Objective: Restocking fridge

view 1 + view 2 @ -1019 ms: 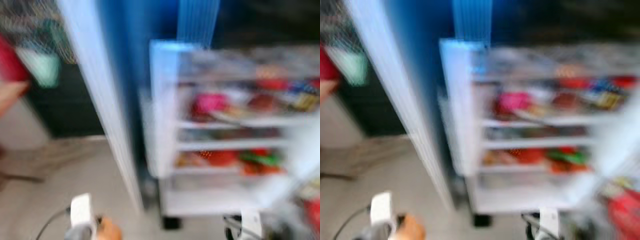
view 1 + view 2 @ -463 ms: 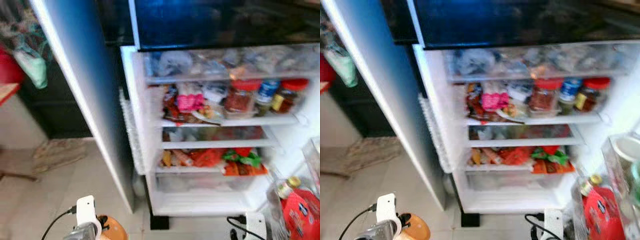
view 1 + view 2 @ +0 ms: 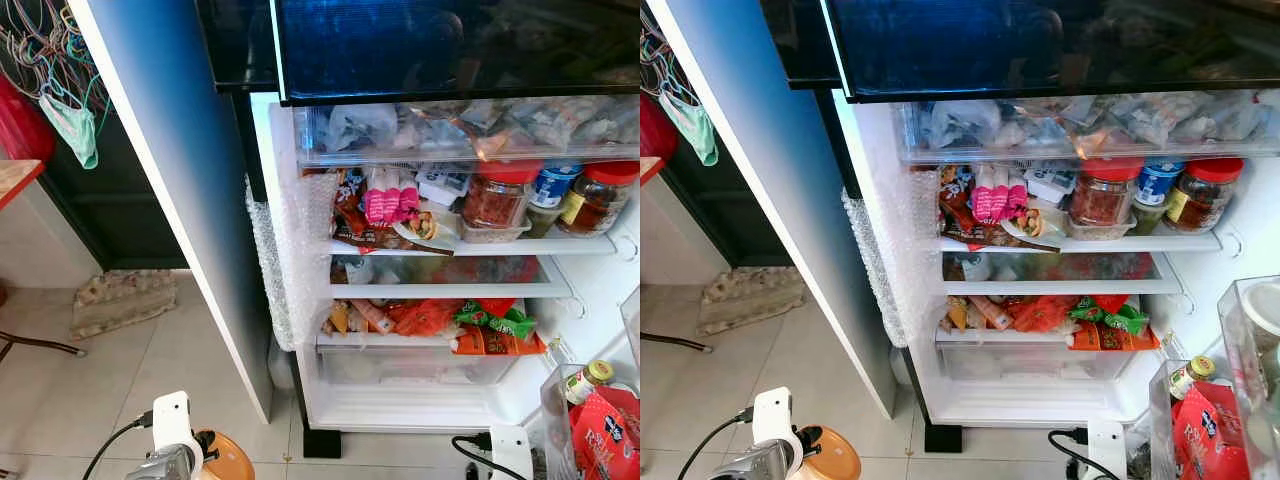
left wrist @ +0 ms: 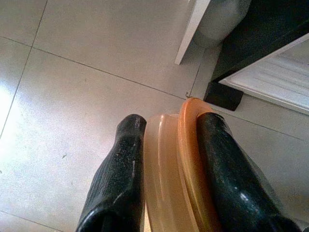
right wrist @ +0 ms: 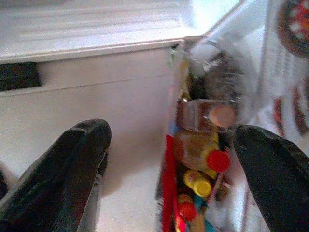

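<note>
We are facing the open fridge (image 3: 300, 260), its shelves already crowded. Our left tool (image 4: 166, 159) is clamping an orange lid (image 4: 186, 159) low over the floor, not yet shelved. Our right tool (image 5: 171, 164) is hanging apart by the door bottles (image 5: 200, 154).

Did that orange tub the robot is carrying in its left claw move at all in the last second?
Cannot tell. The orange tub sits by the white wrist camera as before; the fridge's shift is the camera moving.
</note>
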Motion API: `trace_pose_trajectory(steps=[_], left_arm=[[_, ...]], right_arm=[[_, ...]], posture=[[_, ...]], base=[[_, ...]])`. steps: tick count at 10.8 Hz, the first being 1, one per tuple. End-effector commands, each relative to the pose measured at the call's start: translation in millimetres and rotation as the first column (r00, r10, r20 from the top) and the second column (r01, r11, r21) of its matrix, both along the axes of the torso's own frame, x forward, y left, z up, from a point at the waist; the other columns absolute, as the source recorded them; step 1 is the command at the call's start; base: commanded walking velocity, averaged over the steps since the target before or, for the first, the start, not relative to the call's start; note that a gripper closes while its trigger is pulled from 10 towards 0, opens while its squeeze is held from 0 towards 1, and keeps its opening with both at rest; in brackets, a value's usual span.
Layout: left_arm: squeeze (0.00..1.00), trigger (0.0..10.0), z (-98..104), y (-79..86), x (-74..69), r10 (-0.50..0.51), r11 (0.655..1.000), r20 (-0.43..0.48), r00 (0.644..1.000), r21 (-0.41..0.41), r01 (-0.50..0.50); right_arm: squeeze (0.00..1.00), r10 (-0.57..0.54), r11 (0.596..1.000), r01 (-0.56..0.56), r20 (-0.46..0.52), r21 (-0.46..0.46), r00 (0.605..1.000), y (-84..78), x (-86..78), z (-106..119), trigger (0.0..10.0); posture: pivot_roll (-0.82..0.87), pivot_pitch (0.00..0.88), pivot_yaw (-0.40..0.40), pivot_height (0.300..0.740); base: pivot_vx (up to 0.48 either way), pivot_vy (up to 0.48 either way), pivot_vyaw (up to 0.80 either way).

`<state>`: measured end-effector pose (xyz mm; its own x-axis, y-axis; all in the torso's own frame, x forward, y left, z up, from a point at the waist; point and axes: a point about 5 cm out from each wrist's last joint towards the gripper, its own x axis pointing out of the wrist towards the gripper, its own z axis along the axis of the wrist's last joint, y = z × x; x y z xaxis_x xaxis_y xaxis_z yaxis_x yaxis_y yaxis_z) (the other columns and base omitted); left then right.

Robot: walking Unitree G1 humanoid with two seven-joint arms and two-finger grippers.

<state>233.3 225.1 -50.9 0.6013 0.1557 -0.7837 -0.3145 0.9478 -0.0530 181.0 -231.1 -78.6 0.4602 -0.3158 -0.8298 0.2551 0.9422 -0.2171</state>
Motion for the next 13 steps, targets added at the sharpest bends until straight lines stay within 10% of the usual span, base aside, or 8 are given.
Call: trace_pose_trajectory(steps=[1,13], left_arm=[[0.00,10.0,0.0,4.2,-1.3,0.009,1.000,-0.014,1.000,0.009,-0.009],[0.00,10.0,0.8,4.3,-0.3,0.011,1.000,-0.006,1.000,0.002,-0.011]], right_arm=[[0.00,-0.003,1.000,0.002,-0.016,-0.021,1.000,-0.5,0.8,0.5,10.0],[0.00,-0.058,0.996,0.055,-0.035,-0.076,0.998,-1.2,0.1,1.0,10.0]], posture=[[-0.03,0.000,0.029,0.740],[-0.02,0.000,0.030,0.740]], base=[[0.000,0.000,0.00],[0.000,0.000,0.00]])
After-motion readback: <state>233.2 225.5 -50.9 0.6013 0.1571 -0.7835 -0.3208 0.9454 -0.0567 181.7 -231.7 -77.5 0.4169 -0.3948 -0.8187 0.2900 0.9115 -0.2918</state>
